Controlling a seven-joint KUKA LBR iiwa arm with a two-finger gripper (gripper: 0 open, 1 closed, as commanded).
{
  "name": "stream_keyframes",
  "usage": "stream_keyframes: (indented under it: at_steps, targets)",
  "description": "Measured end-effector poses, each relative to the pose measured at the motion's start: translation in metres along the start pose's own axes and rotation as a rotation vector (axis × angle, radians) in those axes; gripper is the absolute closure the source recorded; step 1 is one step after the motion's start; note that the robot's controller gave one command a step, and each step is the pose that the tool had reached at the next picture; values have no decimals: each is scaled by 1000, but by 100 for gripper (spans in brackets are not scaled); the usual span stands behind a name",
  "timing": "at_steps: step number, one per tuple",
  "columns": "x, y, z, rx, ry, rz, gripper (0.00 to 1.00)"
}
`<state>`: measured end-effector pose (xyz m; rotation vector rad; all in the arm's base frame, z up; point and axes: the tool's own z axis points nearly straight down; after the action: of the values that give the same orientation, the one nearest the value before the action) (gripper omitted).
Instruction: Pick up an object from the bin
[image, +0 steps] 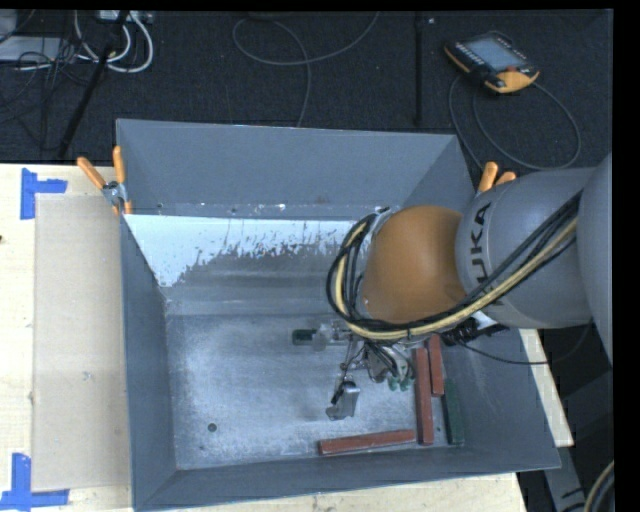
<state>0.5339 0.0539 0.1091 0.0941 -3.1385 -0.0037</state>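
My gripper (345, 396) hangs low over the bin floor, right of the middle, below the orange dome. A long brown flat stick (367, 441) lies along the front wall, just in front of the gripper and apart from it. A second brown stick (430, 392) runs front to back by the right wall, to the gripper's right. Left of the wrist a small grey finger of my gripper with a dark tip (304, 337) reaches out. Something small and green (403, 380) shows between the gripper and the second stick, partly hidden by cables.
A thin dark strip (450, 415) lies against the right wall beside the second brown stick. A tiny dark speck (212, 428) sits on the floor at the front left. The arm and its dome cover the back right of the bin.
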Motion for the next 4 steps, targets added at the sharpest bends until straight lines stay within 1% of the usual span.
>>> stream_keyframes:
  at_steps: [1, 2, 3, 4]
  targets:
    - [-24, -50, 1, 2, -1, -38, 0]
    - [-21, -60, 28, 4, -4, -122, 0]
    - [-36, -71, 37, 0, -1, -50, 0]
    - [-61, -84, 38, 2, -6, 75, 0]
